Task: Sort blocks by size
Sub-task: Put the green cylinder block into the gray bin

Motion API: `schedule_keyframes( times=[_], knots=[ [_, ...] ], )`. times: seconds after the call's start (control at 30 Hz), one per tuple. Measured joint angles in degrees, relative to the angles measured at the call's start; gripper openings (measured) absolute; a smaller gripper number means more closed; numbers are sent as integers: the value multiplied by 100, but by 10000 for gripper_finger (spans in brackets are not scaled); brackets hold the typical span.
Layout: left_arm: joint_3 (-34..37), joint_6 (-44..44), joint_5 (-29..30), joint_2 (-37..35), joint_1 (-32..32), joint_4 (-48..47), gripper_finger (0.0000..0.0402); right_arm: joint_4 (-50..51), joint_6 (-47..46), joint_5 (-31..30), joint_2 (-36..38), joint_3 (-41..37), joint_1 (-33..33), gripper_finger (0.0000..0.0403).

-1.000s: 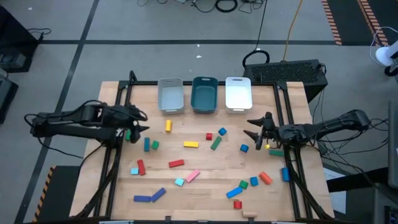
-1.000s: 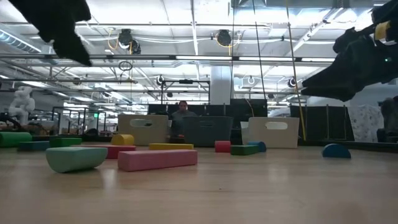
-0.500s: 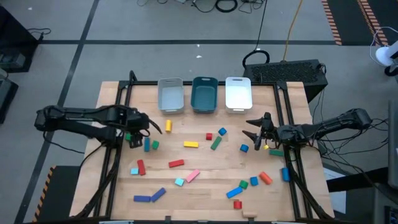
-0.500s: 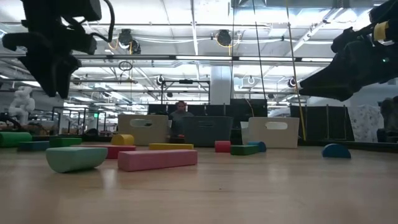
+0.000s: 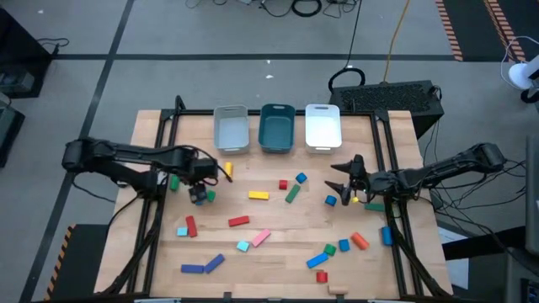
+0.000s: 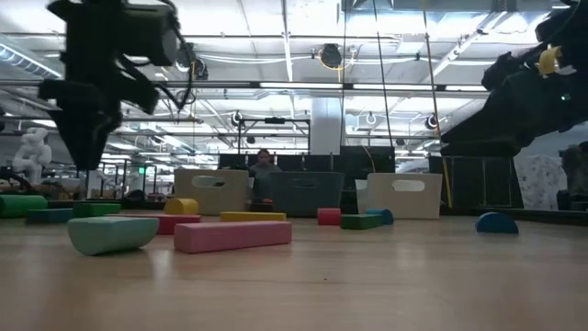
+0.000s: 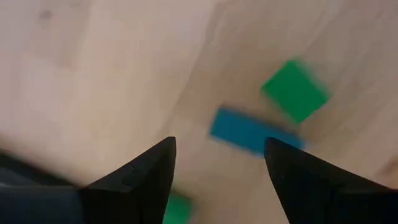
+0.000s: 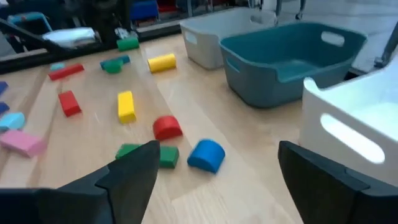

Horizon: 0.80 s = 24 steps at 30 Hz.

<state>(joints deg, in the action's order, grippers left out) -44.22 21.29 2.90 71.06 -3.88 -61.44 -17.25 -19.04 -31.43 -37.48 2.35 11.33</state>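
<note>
So my left gripper [image 5: 199, 187] has come down over the last second and is now hanging fingers-down, spread apart with nothing between them, right over the blue bar [image 7: 254, 132] and the small green cube [image 7: 295, 90] beside it at roughly 10 o'clock from table centre. A second ago it was higher up over about the same spot, so I'd say this is the approach for a first pick, probably that blue bar since it sits almost between the fingertips in the wrist cam. The right gripper [image 5: 344, 188] has only nudged a bit toward centre; it sits at about 3 o'clock, fingers apart and empty too, with a blue half-round block [image 8: 206, 154] and a red block [image 8: 166, 127] just ahead of it. All the blocks I can see are scattered on the wood, none of them shifted, and the grey tray [image 5: 231, 129], teal tray [image 5: 277, 127] and white tray [image 5: 322, 125] at 12 o'clock look empty, so sorting hasn't really started.
</note>
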Motion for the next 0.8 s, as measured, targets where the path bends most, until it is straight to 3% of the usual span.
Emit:
schedule_keyframes(
  times=[0.17,0.33,0.5,0.6,0.8],
  knots=[
    [-398,-378,-314,644,42,-145,247,-499,204,1,-93,0,2,325],
    [-632,-832,45,1245,85,-1422,247,-488,191,1,-135,0,1,327],
    [-632,-1106,-109,1928,68,-1958,253,-483,173,1,-230,0,0,327],
    [-630,-1572,-33,2222,70,-1913,281,-482,150,7,-287,0,1,327],
    [-630,-1971,678,2505,64,-1661,375,-416,8,146,-444,0,2,327]
  ],
)
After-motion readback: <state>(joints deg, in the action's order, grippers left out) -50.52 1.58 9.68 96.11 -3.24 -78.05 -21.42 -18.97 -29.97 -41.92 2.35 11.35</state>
